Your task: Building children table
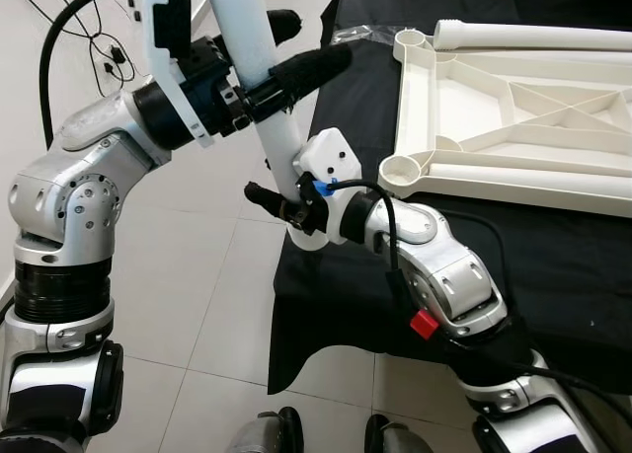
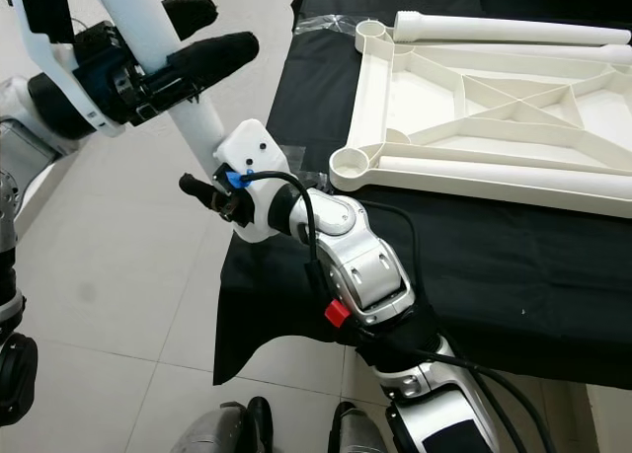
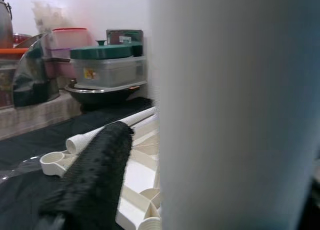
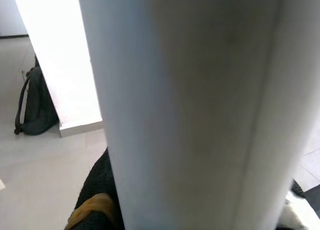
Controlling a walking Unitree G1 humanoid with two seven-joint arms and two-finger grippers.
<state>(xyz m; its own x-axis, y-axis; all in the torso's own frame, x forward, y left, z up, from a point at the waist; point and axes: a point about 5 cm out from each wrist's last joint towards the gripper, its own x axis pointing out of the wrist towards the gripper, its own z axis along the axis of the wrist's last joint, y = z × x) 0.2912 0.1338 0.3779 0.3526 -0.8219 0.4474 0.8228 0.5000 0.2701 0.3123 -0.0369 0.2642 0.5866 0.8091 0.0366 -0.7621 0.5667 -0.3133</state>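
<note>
White table leg (image 1: pixel 259 68), cream tabletop (image 1: pixel 513 117), black cloth (image 1: pixel 553 265).

Two head cameras look forward and steeply down from above, over both arms, the pale floor tiles and the near edge of a black-covered table (image 1: pixel 553 265). Side by side, they share almost the same scene, with the right eye's picture shifted slightly. The left wrist camera sits very close to a white tube (image 3: pixel 235 109), which blocks the right half of its picture; beyond it, the camera faces across the table toward storage boxes (image 3: pixel 107 69) by a wall. The right wrist camera is pressed nearer to the same tube (image 4: pixel 190 109), facing floor and a dark backpack (image 4: pixel 32 104).
</note>
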